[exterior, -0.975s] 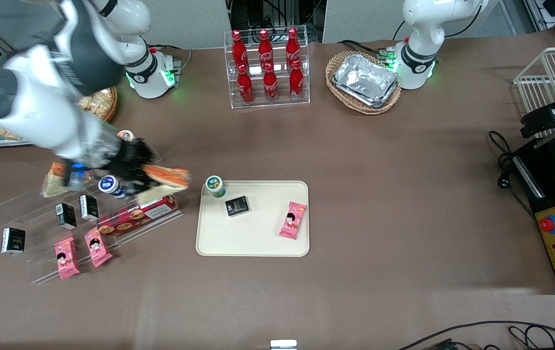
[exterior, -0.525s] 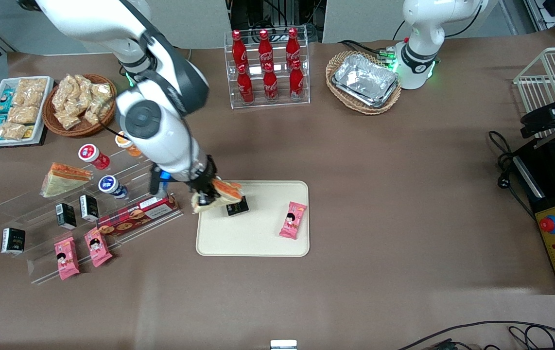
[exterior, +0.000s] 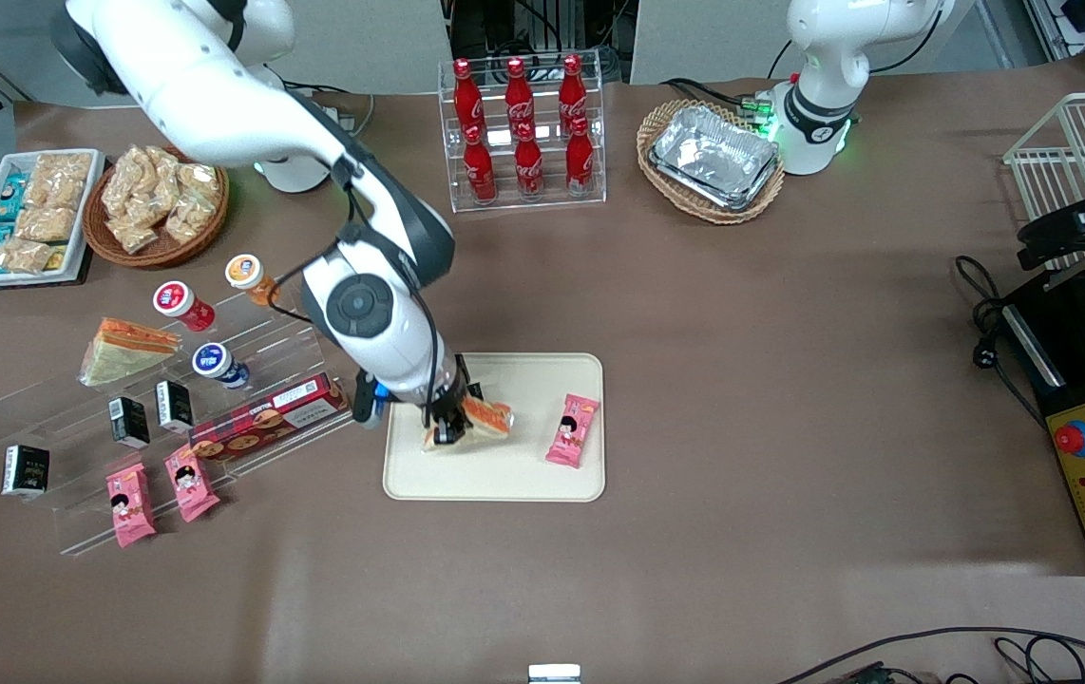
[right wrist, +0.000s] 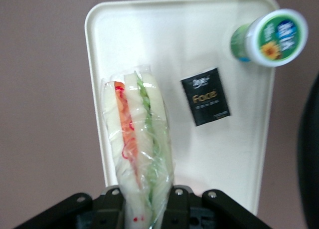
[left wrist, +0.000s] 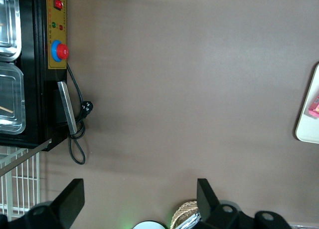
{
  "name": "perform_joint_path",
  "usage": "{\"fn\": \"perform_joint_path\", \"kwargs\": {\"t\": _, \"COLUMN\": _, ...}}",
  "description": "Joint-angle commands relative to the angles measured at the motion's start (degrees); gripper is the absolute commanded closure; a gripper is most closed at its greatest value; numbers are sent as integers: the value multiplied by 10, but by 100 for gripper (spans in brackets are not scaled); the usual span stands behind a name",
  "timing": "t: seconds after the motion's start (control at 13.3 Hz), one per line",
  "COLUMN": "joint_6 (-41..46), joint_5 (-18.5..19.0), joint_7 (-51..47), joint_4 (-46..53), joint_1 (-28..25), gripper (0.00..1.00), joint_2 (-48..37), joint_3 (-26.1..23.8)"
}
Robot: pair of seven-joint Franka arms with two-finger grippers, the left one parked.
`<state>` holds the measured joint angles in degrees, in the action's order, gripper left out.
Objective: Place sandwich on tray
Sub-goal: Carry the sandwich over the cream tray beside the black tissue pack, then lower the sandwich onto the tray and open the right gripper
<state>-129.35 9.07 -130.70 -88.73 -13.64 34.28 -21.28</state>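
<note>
My pincer is clamped on the sandwich and now hangs over the tray. A second ago it was still over by the clear shelf, and half a second ago it had only reached the tray's edge. Now the sandwich is above the middle of the tray, near the pink snack pack. From my wrist camera I see the sandwich sticking out from the pincer, with its orange and green filling showing through the clear wrap. Under it lies the tray, with a small black packet and a green cup on it. The other sandwich has stayed on the shelf. The pink pack has not moved. I cannot tell if the sandwich touches the tray yet.
</note>
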Motion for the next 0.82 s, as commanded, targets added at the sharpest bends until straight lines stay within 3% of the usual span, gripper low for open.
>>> {"fn": "perform_joint_path", "kwargs": {"t": 0.0, "joint_6": -22, "joint_5": 27, "joint_7": -43, "joint_4": 95, "joint_1": -34, "gripper": 77, "joint_2": 85, "joint_3": 36}}
{"fn": "perform_joint_path", "kwargs": {"t": 0.22, "joint_6": -45, "joint_5": 25, "joint_7": -61, "joint_4": 122, "joint_1": -78, "gripper": 77, "joint_2": 118, "joint_3": 96}}
{"fn": "perform_joint_path", "kwargs": {"t": 0.75, "joint_6": -90, "joint_5": 27, "joint_7": -83, "joint_4": 135, "joint_1": -87, "gripper": 75, "joint_2": 159, "joint_3": 107}}
